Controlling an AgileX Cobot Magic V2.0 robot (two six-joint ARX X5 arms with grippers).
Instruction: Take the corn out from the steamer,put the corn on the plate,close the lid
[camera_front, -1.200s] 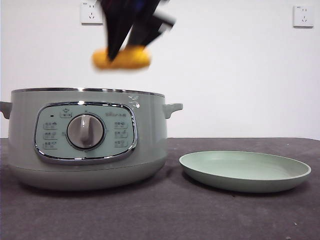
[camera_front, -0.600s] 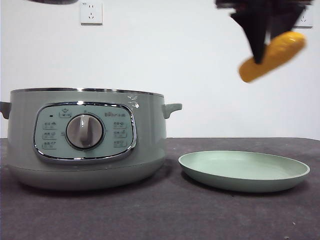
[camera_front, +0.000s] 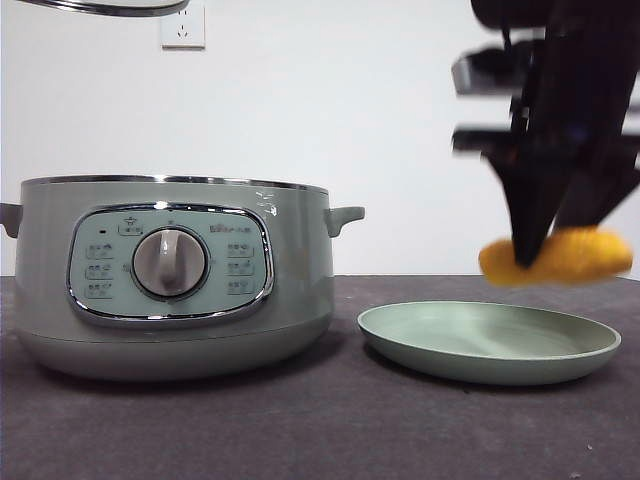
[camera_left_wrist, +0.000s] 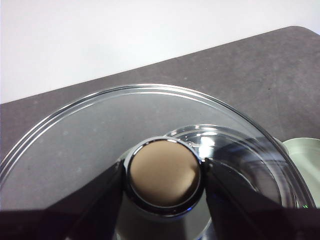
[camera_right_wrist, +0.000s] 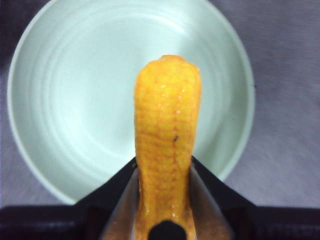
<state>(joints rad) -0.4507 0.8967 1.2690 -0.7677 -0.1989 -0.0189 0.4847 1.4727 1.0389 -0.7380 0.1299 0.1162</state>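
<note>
My right gripper (camera_front: 535, 262) is shut on the yellow-orange corn (camera_front: 580, 256) and holds it just above the pale green plate (camera_front: 480, 352), over its right part. In the right wrist view the corn (camera_right_wrist: 167, 135) hangs above the plate (camera_right_wrist: 60, 115), clamped between the jaws. The sage-green steamer (camera_front: 170, 275) stands open at the left. My left gripper (camera_left_wrist: 162, 175) is shut on the knob (camera_left_wrist: 162, 172) of the glass lid (camera_left_wrist: 65, 145) and holds it high; only the lid's chrome edge (camera_front: 105, 7) shows at the front view's top left.
A dark grey cloth (camera_front: 320, 430) covers the table. The white wall behind carries a socket (camera_front: 183, 28) at the upper left. The steamer's side handle (camera_front: 345, 217) sticks out toward the plate.
My right gripper carried the corn from above the steamer rightward and then down to just above the plate. The lid's edge has come lower into the top left of the front view.
</note>
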